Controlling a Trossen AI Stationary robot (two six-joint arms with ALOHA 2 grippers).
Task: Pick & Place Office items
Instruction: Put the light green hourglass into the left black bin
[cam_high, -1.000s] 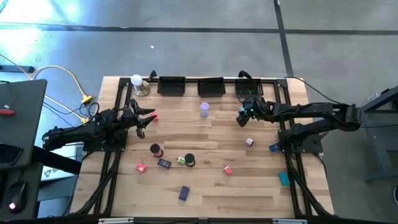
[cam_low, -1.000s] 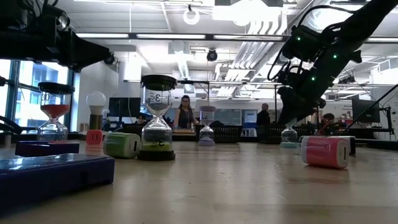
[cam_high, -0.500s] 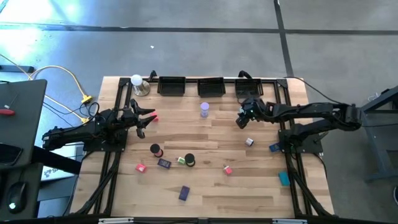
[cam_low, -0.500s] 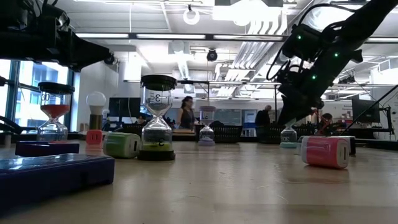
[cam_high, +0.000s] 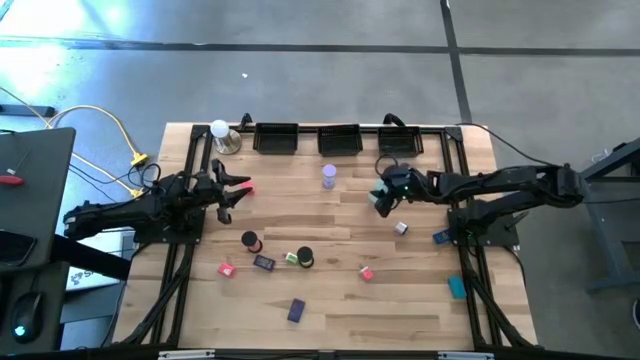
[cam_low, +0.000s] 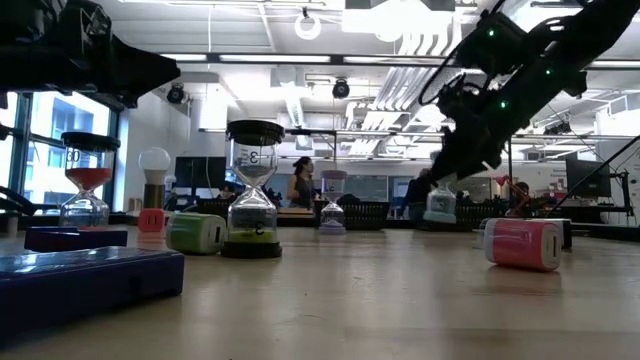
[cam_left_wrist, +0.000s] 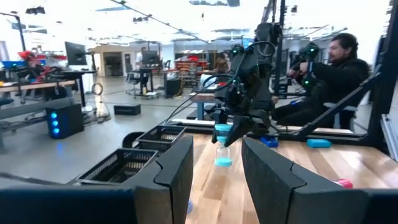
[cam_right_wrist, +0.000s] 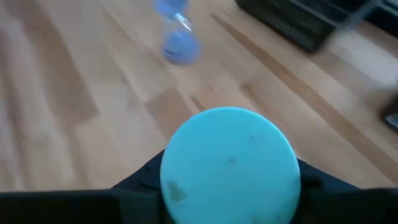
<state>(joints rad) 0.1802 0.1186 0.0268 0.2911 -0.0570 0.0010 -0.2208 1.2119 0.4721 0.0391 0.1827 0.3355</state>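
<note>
My right gripper (cam_high: 383, 198) hangs over the table's far middle, shut on a small teal hourglass (cam_left_wrist: 222, 149), also seen in the low view as the teal hourglass (cam_low: 440, 205). A lilac hourglass (cam_high: 329, 177) stands upright on its base to the left of it. More office items lie nearer the front: a red hourglass (cam_high: 250, 241), a black hourglass (cam_high: 305, 258), pink blocks (cam_high: 227, 268) and blue blocks (cam_high: 296, 310). My left gripper (cam_high: 236, 192) waits at the left side, open, with nothing between its fingers (cam_left_wrist: 180, 174). My right gripper pinches the teal hourglass at its upper end, one finger on each side of the round top cap (cam_right_wrist: 230, 163). The fingers slant down from the table's right. The hourglass hangs upright below them, its base (cam_left_wrist: 222, 162) clear of the table.
Three black trays (cam_high: 277, 138) (cam_high: 340, 139) (cam_high: 400, 140) line the far edge, with a white bulb on a metal base (cam_high: 220, 130) at their left. A teal block (cam_high: 457, 287), a blue block (cam_high: 441, 237) and a purple bit (cam_high: 401, 228) lie at the right.
My right gripper has swung toward the table's left and a little toward the near edge, tipping as it went. The teal hourglass, which stood on the table, has come up with it and now hangs clear.
</note>
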